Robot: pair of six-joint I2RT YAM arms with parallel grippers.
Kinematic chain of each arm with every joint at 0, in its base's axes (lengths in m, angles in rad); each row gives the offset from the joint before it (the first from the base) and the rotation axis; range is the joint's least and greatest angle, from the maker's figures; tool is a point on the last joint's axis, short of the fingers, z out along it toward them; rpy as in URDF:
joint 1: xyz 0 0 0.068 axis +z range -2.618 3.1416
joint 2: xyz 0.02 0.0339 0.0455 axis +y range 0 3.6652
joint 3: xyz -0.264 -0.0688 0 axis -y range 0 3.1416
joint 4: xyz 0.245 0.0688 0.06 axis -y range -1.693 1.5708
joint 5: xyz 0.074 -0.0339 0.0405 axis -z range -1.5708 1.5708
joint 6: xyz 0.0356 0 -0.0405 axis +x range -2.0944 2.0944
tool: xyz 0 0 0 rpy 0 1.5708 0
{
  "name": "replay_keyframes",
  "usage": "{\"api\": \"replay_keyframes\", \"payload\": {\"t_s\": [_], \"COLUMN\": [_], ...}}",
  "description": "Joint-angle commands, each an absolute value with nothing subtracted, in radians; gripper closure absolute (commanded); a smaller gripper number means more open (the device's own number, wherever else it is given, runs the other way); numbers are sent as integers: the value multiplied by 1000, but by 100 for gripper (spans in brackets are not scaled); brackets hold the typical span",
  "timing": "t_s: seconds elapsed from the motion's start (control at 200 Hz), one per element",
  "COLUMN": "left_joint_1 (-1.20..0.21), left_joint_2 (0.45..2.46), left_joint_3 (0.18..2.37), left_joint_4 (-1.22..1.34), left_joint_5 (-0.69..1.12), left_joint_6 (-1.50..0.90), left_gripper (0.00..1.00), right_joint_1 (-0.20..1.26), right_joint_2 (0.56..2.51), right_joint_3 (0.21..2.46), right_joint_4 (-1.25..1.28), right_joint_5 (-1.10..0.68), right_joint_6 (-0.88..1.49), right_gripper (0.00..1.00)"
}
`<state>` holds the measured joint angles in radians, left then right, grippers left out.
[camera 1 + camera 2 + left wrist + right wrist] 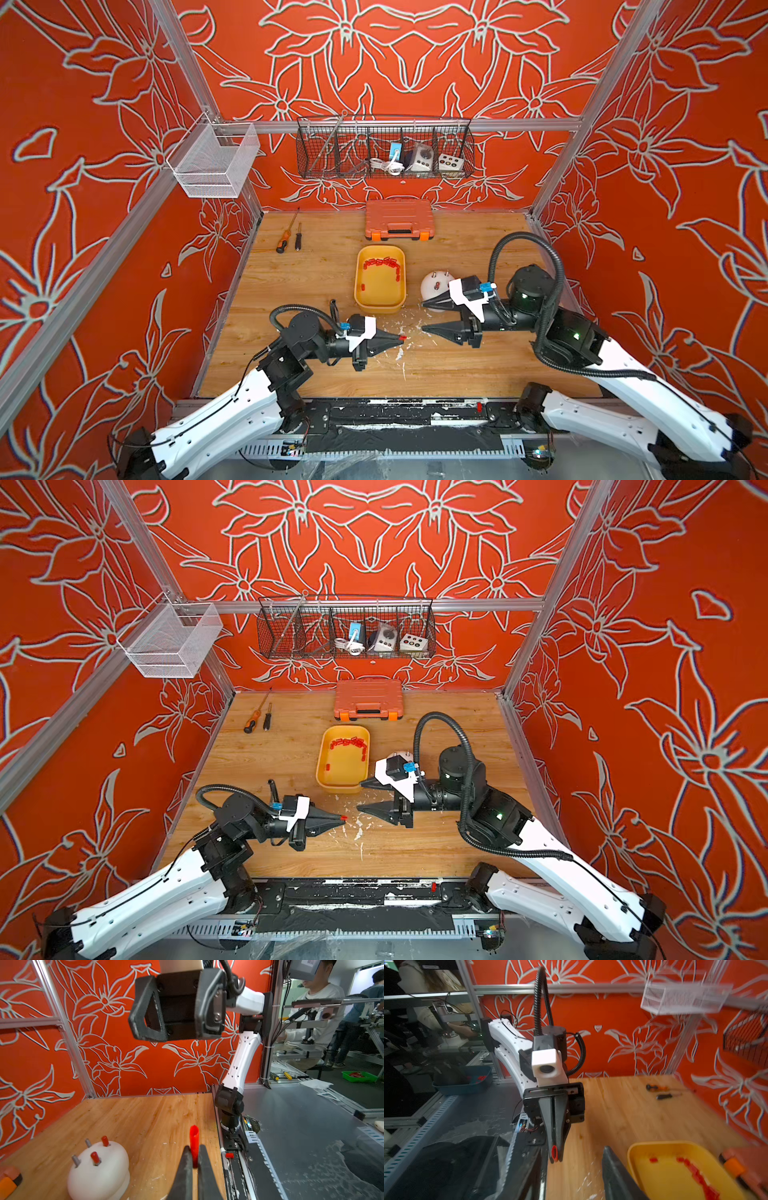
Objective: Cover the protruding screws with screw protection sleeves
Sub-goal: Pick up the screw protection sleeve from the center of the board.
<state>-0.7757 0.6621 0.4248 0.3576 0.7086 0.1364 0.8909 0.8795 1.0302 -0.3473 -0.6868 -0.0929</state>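
The white dome (432,291) stands right of the yellow tray (380,300). In the left wrist view the dome (97,1172) carries two bare grey protruding screws (76,1160) (88,1142) and two capped by red sleeves (95,1157) (105,1140). Several screw protection sleeves (382,262) (349,742) lie in the tray. My left gripper (400,338) (342,817) (194,1150) is shut on one red sleeve (194,1136), over the table in front of the tray. My right gripper (424,317) (360,797) stands open and holds nothing, facing the left one. Its far finger crosses in front of the dome.
An orange tool case (399,224) sits at the back. Two screwdrivers (286,239) lie at the back left. A black wire basket (384,149) and a white mesh basket (214,164) hang on the frame. White flecks (401,353) litter the wood. One red sleeve (479,406) lies on the front rail.
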Motion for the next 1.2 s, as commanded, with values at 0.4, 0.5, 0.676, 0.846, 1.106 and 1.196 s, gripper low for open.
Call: {"api": "replay_keyframes", "payload": {"t_s": [0.4, 0.5, 0.676, 0.846, 1.106, 1.196], "left_joint_1": [-833, -834, -839, -842, -844, -844], "left_joint_2": [736, 735, 741, 736, 735, 729], "left_joint_3": [485, 487, 491, 493, 494, 492], "left_joint_4": [175, 169, 163, 162, 161, 164], "left_joint_5": [669, 671, 670, 667, 664, 664], "left_joint_6": [282, 282, 285, 283, 285, 283], "left_gripper": [100, 100, 100, 100, 100, 100], "right_joint_1": [987, 989, 997, 1002, 1005, 1006], "right_joint_2": [1025, 1014, 1044, 1061, 1088, 1091], "right_joint_3": [1030, 1016, 1028, 1028, 1038, 1041], "right_joint_4": [-602, -572, -567, -558, -581, -588], "right_joint_5": [-638, -645, -677, -689, -691, -690], "right_joint_6": [-274, -273, -282, -289, -296, -296], "right_gripper": [48, 47, 56, 67, 90, 97]}}
